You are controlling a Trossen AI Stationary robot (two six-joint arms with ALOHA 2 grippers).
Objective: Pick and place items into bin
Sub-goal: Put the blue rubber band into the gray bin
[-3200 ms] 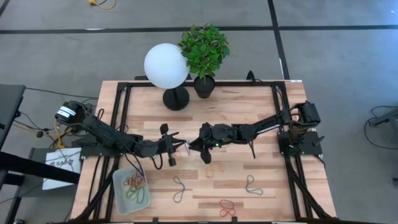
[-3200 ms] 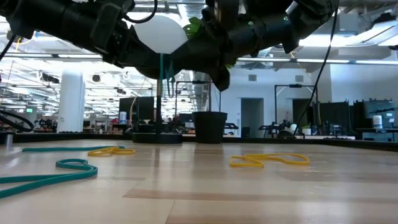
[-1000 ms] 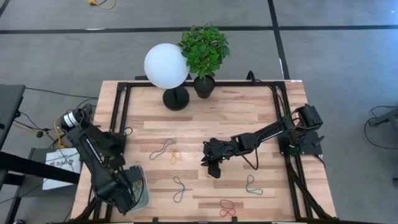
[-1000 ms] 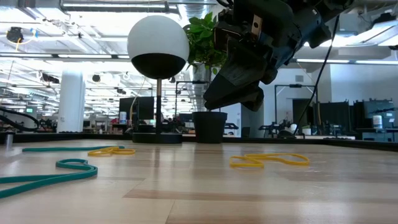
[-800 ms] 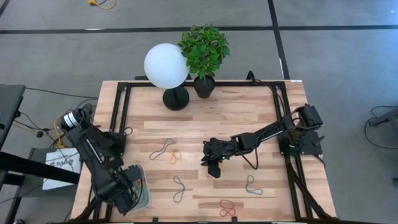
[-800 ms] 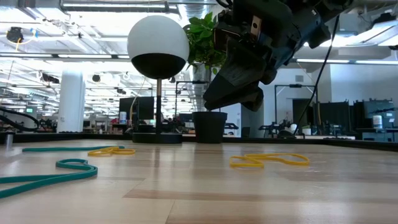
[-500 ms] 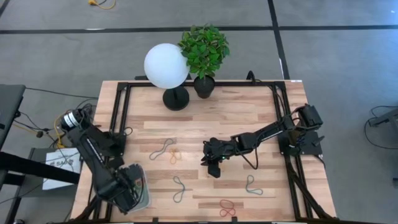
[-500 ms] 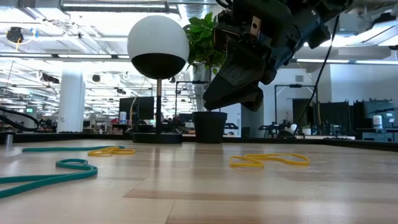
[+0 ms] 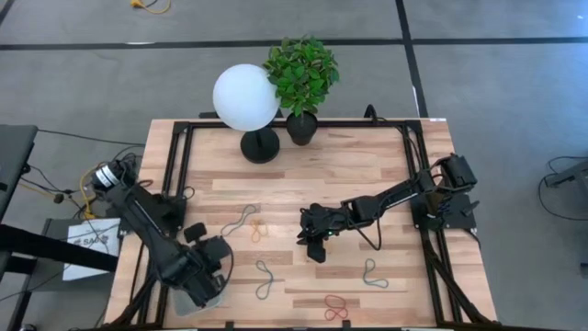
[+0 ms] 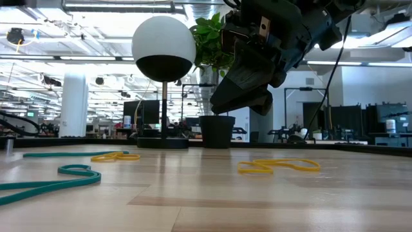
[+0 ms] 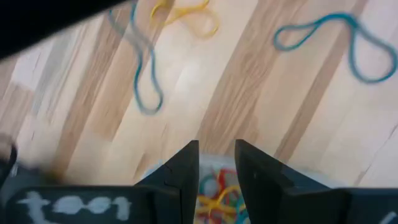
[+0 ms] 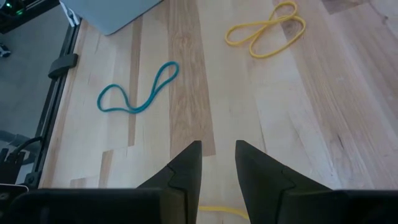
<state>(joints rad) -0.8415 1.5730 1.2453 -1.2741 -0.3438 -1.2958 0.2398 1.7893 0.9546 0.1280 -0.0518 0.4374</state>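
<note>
My left gripper (image 9: 208, 276) hovers at the table's near left, over the bin (image 9: 184, 305), which it mostly hides. Its fingers stand a narrow gap apart with nothing between them. In the left wrist view the mixed red, yellow and green bands (image 11: 217, 194) lie in the bin just below the fingertips. Loose bands lie flat on the wood: a teal one (image 9: 241, 219), a yellow one (image 9: 258, 230), a second teal one (image 9: 265, 278), a third teal one (image 9: 371, 273) and a red one (image 9: 335, 305). My right gripper (image 9: 313, 250) waits mid-table, narrowly open and empty.
A white globe lamp (image 9: 246, 97) and a potted plant (image 9: 301, 74) stand at the table's far edge. A black frame runs around the table. The two arms stand well apart, with bare wood between the loose bands.
My left gripper has swung from over the bin toward the table's right and a little toward the far edge, turning as it went; its wrist view is blurred. The bands on the table lie as before.
</note>
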